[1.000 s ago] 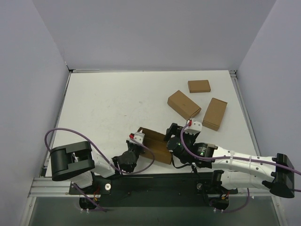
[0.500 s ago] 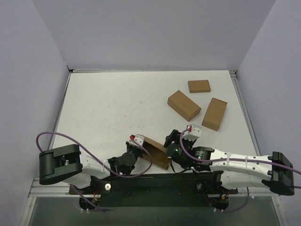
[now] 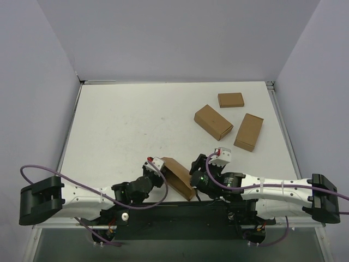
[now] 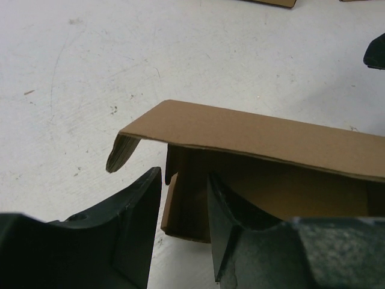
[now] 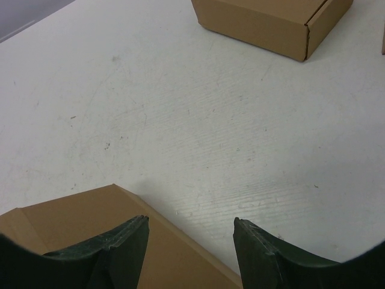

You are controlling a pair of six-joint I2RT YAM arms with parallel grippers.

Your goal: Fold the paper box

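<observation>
The paper box (image 3: pixel 179 179) is a partly folded brown cardboard box lying near the table's front edge, between my two grippers. In the left wrist view its lid panel (image 4: pixel 258 135) juts over a dark open inside. My left gripper (image 3: pixel 161 170) straddles the box's end wall, one finger (image 4: pixel 135 208) outside and one finger (image 4: pixel 225 220) inside, and is opening. My right gripper (image 3: pixel 194 174) is open and empty (image 5: pixel 189 226). Its left finger hangs over a corner of the box's flat top panel (image 5: pixel 72 220).
Three smaller ready-made brown boxes lie at the back right (image 3: pixel 213 121), (image 3: pixel 230 100), (image 3: pixel 248 131); the nearest one shows in the right wrist view (image 5: pixel 271 21). The white table (image 3: pixel 120 125) has grey walls on three sides. The arms' mounting rail runs along the near edge.
The left arm's elbow swung far out to the left. The box turned and slid toward the near edge with the left gripper. The right gripper moved slightly nearer and to the left.
</observation>
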